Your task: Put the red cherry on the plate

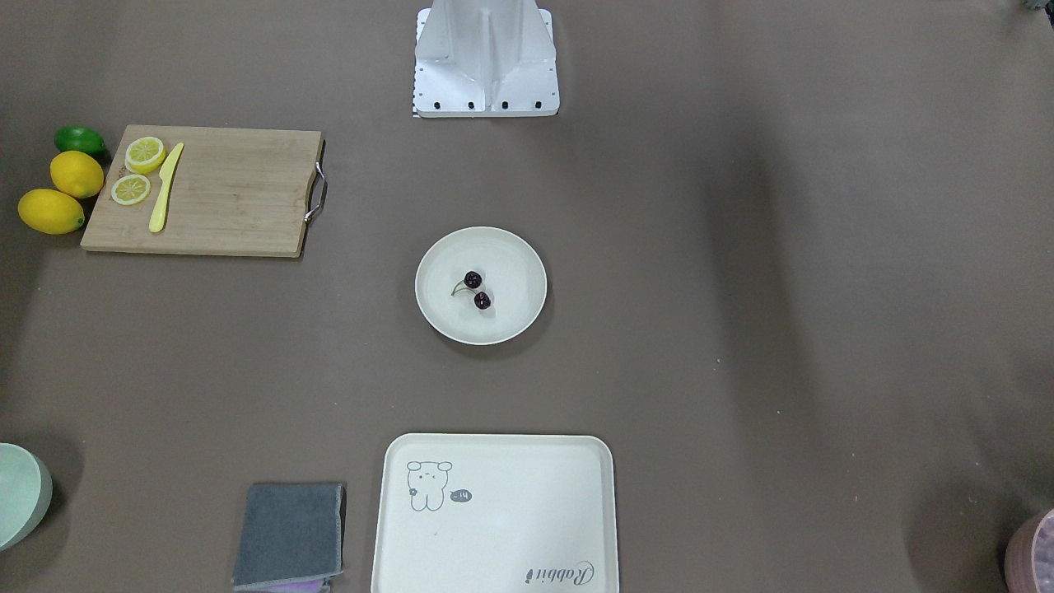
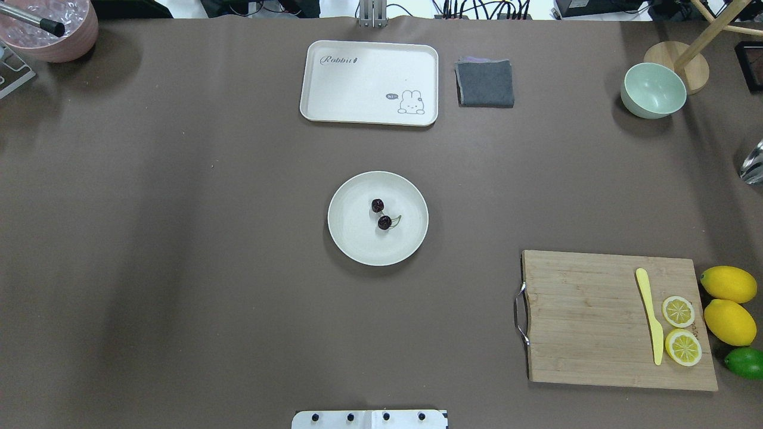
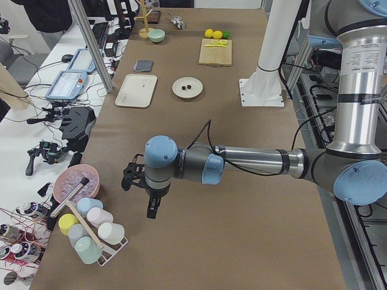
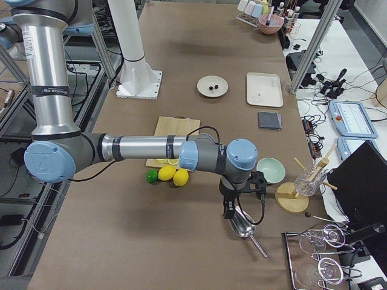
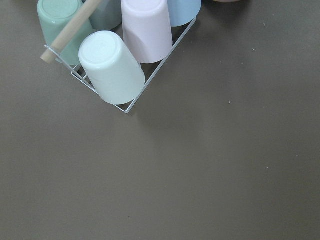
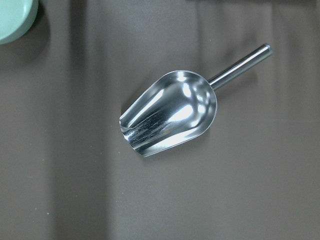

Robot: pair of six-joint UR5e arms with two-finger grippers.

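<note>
Matt plate (image 2: 357, 244), seemingly; polished metal scoop (image 6: 170, 112).

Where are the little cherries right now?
The red cherries sit near the middle of the round plate, central in the overhead view, between the cream tray and the robot's base.

Cups: 5, close together at top left: white cup (image 5: 111, 67), pink cup (image 5: 147, 27), green cup (image 5: 56, 22), blue cup (image 5: 184, 10), grey cup (image 5: 107, 12).
Rack: thin wire rack (image 5: 159, 75) around them.
Stick: wooden stick (image 5: 70, 32) across the green cup.
Table: brown table (image 5: 200, 175).

The red cherries are nearly black, the plate (image 2: 357, 241) plain cream, the tray (image 2: 357, 83) cream with a grey rabbit drawing
</note>
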